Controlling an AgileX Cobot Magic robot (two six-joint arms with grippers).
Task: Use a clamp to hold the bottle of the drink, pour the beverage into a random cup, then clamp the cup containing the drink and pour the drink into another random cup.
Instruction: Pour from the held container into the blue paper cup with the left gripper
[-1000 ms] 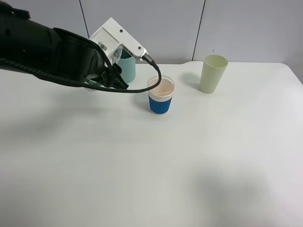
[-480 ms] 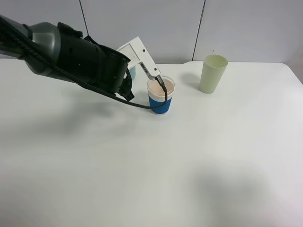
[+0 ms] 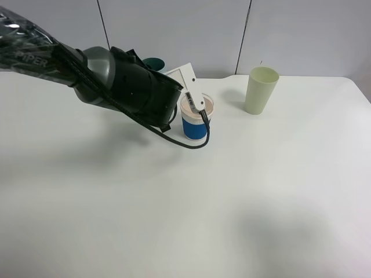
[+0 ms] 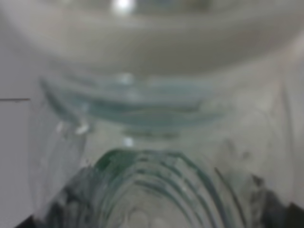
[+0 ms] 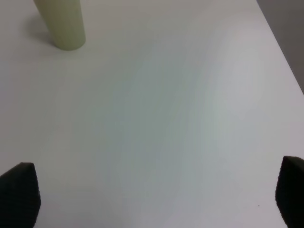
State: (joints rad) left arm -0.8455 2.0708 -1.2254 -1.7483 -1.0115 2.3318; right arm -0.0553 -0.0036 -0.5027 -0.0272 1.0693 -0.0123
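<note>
— Black casing and cable are filling the far left. The left arm (image 3: pixel 110 87), lettered PIPER, is reaching in from ten o'clock. Its white bracket (image 3: pixel 188 87) is hanging right over the blue-sleeved paper cup (image 3: pixel 196 123).

— Where is the bottle sitting?

— The bottle (image 4: pixel 152 142) is lying hard up against the left wrist camera and filling its view, clear ribbed plastic with a green band showing. From high up, the arm is hiding it.

— And is the left clamp gripping?

— It is tucked under the bracket, so I am not seeing the jaws themselves. The close view is badly blurred, but as best I can judge the left clamp is clenching round the bottle.

— How are the other cups standing?

— The teal tumbler (image 3: pixel 153 61) is peeking out behind the arm at ten o'clock from the blue-sleeved cup, with only its rim showing. The pale green tumbler (image 3: pixel 260 90) is standing upright at two o'clock from that cup, well apart.

— What is the right side doing?

— The right clamp (image 5: pixel 154 197) is hanging released over the white table (image 5: pixel 166 118), its jaws spread wide. A black cable (image 3: pixel 182 141) is looping down from the bracket across the front of the cup's sleeve.
</note>
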